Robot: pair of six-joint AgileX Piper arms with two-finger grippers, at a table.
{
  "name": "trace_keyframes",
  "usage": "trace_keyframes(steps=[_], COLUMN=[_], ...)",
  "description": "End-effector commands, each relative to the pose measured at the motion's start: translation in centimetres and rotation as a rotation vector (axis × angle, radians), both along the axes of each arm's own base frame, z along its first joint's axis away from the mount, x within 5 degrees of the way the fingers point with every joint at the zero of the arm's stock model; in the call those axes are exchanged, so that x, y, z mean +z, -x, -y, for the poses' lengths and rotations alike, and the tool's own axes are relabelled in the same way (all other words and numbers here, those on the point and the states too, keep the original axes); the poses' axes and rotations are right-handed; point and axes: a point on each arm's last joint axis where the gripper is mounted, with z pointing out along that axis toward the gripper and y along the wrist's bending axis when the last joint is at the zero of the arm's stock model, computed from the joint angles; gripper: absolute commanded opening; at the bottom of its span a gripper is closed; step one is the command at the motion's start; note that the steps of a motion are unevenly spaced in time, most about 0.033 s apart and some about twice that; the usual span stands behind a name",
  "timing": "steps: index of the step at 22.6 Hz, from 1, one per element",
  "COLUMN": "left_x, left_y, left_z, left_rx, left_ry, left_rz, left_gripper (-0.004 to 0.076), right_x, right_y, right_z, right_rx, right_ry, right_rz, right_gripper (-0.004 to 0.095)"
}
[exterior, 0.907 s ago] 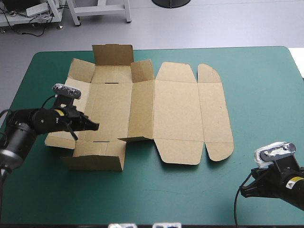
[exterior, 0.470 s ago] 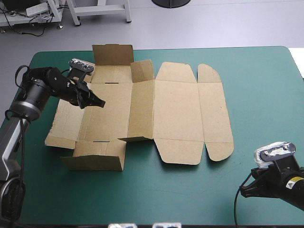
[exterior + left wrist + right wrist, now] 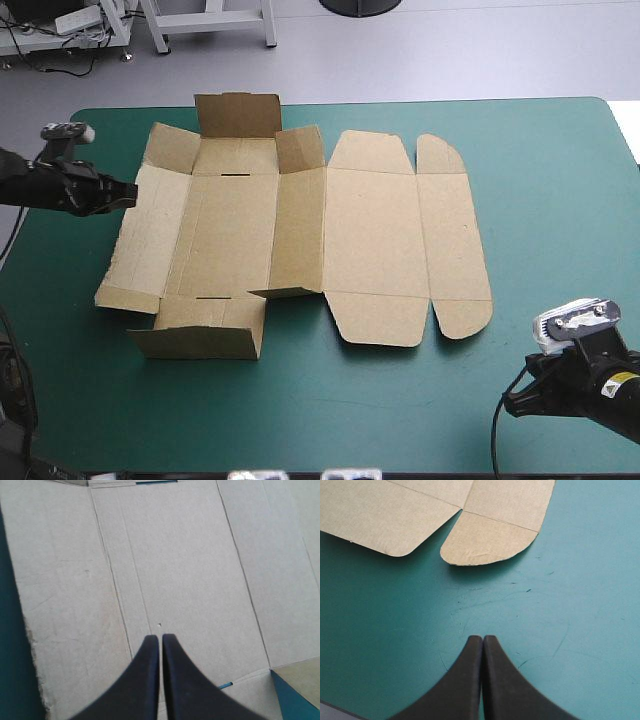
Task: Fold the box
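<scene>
Both grippers are pressed together with nothing between the black fingers. You've got the brown cardboard box sheet [image 3: 370, 240] lying left of centre on the teal-green tabletop [image 3: 540, 180], mostly flat.

- The far-left wall flap [image 3: 237, 114] stands up.
- The near-left flap [image 3: 200, 335] is raised.
- A small flap [image 3: 299, 150] beside the far wall is tilted up.
- The lid panels to the right lie flat, rounded tabs [image 3: 440, 155] at the far and near ends.

The left gripper [image 3: 128, 192] sits at the box's left edge, far-left part of the tabletop, pointing right across the board. In your left wrist view the closed tips [image 3: 160, 637] are over the flat left panels. They don't touch the board.

The right gripper [image 3: 512, 405] is at the near right corner, well apart from the box. In its wrist view the closed tips [image 3: 483, 639] are over bare cover, with the box's near-right rounded tab [image 3: 487, 542] ahead of them.
</scene>
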Motion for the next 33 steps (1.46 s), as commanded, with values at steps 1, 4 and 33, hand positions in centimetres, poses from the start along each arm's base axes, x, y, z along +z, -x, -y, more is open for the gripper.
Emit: trace_keyframes(steps=[1,4,33], left_x=[2.3,1.3,-9.3], left_y=[1.1,1.1,-3.0], left_z=[-2.0,-3.7,-7.9], left_rx=[0.010,0.002,0.138], left_ry=[0.130,0.109,0.168], left_rz=[0.094,0.078,-0.300], left_gripper=[0.0017,0.0016,0.0496], right_x=[1.0,1.0,0.7], right_y=[-0.4,-0.4,0.0], right_z=[-0.1,-0.2,-0.6], right_rx=[0.011,0.014,0.060], right_ry=[-0.005,-0.014,-0.043], right_rz=[0.069,0.067,0.014], right_gripper=[-0.0025,-0.0025,-0.0024])
